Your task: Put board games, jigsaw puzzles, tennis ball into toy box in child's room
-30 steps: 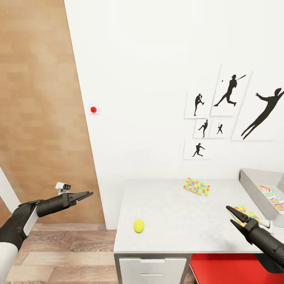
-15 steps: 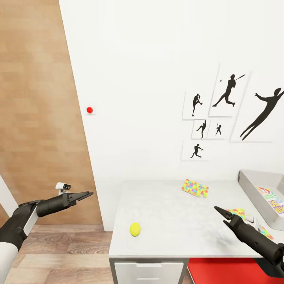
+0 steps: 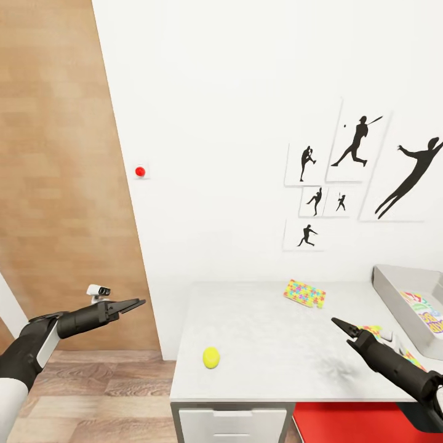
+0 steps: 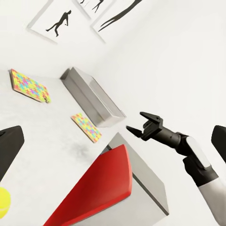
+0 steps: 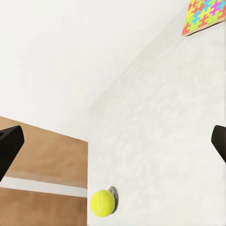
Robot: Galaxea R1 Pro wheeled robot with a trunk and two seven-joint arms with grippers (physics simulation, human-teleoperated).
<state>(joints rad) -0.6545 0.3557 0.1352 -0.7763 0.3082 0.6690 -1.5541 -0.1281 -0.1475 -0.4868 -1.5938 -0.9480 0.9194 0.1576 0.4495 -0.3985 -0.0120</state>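
- Since half a second ago, only the right arm has shifted, a little further out over the desk [image 3: 264, 332]; a second ago the camera itself turned slightly, so the whole scene sits differently.
- Pale desk stands against the white wall [image 3: 234, 123], with a red seat [image 3: 351, 424] tucked below its front edge.
- Grey toy box [image 3: 409, 301] sits at the desk's right end with a printed board game [image 3: 424, 307] lying inside it.
- One jigsaw puzzle [image 3: 305, 293] lies near the wall side of the desk, well apart from the toy box.
- Second jigsaw puzzle [image 4: 86, 126] lies just beside the toy box, partly hidden behind the right arm in the head view.
- Tennis ball [image 3: 211, 357] rests near the desk's front left corner, well apart from both puzzles.
- Right gripper [image 3: 343, 328] hovers over the desk between ball and toy box, fingers spread apart and empty.
- Left gripper [image 3: 132, 304] hangs off the desk's left side over the wood floor [image 3: 92, 394]; its fingers look spread in the wrist view, holding nothing.
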